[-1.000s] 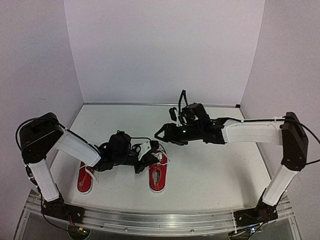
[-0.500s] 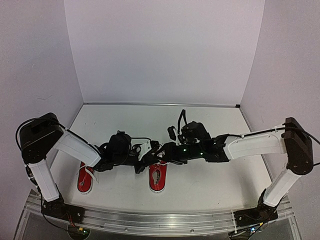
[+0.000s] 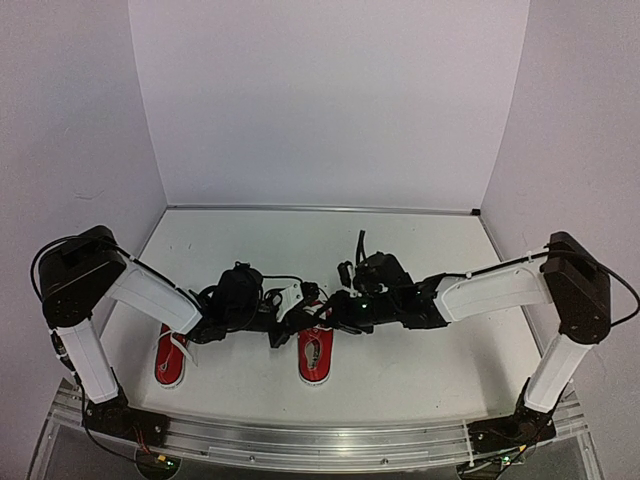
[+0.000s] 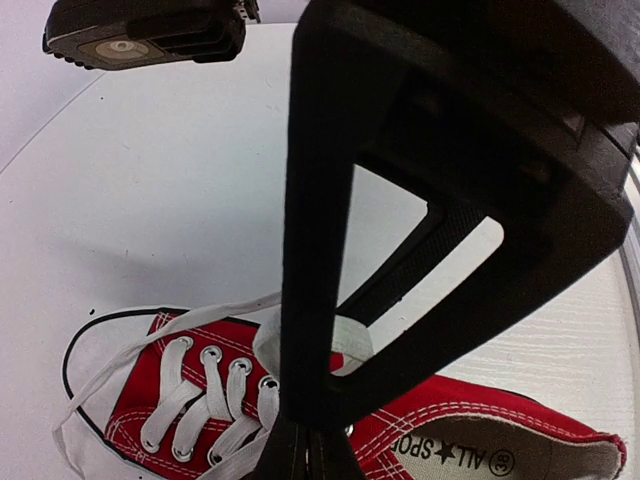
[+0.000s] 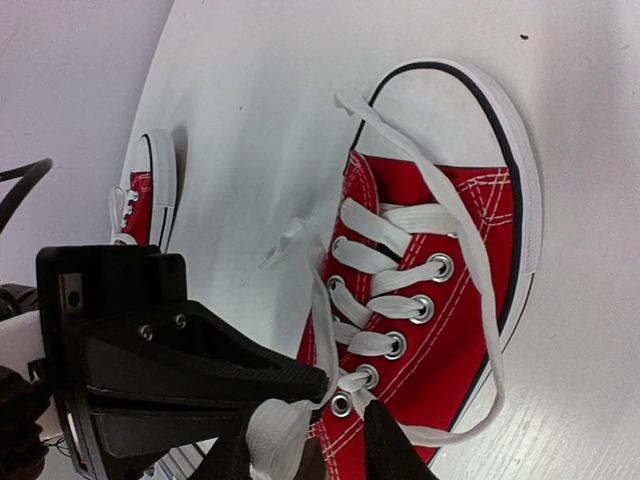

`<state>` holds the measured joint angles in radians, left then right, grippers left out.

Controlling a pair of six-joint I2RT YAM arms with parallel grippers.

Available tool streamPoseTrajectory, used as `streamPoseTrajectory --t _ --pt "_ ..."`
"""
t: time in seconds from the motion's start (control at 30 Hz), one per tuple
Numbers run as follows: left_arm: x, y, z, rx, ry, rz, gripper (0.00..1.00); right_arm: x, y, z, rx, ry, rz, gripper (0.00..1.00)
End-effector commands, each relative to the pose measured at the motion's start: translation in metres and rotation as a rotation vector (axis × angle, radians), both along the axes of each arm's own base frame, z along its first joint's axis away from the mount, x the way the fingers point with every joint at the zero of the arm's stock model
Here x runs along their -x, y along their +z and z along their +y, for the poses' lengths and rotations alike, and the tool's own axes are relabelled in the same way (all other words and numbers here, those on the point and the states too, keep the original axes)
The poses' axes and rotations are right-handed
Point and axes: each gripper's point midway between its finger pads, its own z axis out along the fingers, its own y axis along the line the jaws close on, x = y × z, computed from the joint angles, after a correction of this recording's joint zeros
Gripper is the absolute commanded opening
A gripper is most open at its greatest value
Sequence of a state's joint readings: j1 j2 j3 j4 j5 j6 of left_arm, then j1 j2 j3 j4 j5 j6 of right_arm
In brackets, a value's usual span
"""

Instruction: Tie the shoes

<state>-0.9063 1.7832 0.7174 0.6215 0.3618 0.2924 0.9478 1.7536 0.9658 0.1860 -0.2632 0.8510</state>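
Two red sneakers lie near the table's front: one (image 3: 170, 358) at the left, one (image 3: 313, 352) in the middle. My left gripper (image 3: 290, 312) hovers over the middle shoe's (image 4: 460, 425) eyelets. In the left wrist view it (image 4: 300, 445) is shut, with a white lace loop (image 4: 350, 340) at its fingers. My right gripper (image 3: 328, 308) is close beside it on the right. In the right wrist view its fingers (image 5: 310, 455) stand apart over the shoe (image 5: 450, 300), a bunch of lace (image 5: 275, 430) between them. The other lace end (image 5: 470, 300) trails loose round the toe.
The left gripper's black body (image 5: 190, 365) fills the lower left of the right wrist view, almost touching my right fingers. The left shoe (image 5: 140, 195) shows far off there. White walls enclose the table on three sides; a metal rail (image 3: 300, 440) runs along the front.
My right arm has swung down and left from above the table's middle to the middle shoe, ending beside the left gripper. The left arm and both shoes have stayed put.
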Motion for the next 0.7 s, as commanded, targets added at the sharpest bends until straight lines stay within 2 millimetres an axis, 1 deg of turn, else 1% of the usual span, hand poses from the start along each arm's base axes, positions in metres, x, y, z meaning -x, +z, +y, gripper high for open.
streamPoseTrajectory --t 0.0,0.27,0.4,0.43,0.47,0.57,0.67 --pt "0.0 0.025 -0.006 0.043 -0.012 -0.055 0.0 -0.01 0.01 0.011 -0.026 -0.016 -0.031 0.3" --pt "-0.001 0.025 -0.007 0.044 -0.011 -0.058 0.0 -0.01 0.006 0.016 -0.025 -0.001 -0.025 0.18" --pt "-0.002 0.025 -0.007 0.044 -0.01 -0.058 0.0 -0.01 0.006 0.017 -0.024 0.002 -0.025 0.02" --pt "-0.002 0.026 -0.007 0.043 -0.01 -0.058 0.01 -0.01 0.005 0.016 -0.023 0.0 -0.025 0.0" --pt "-0.002 0.027 -0.007 0.043 -0.009 -0.056 0.04 -0.01 0.005 0.016 -0.022 -0.002 -0.026 0.0" --pt "-0.002 0.03 -0.003 0.024 0.005 -0.038 0.24 -0.011 0.007 0.013 -0.021 -0.008 -0.033 0.0" --pt "-0.014 0.045 0.014 0.014 0.077 -0.016 0.4 -0.01 0.007 0.011 -0.018 -0.011 -0.037 0.0"
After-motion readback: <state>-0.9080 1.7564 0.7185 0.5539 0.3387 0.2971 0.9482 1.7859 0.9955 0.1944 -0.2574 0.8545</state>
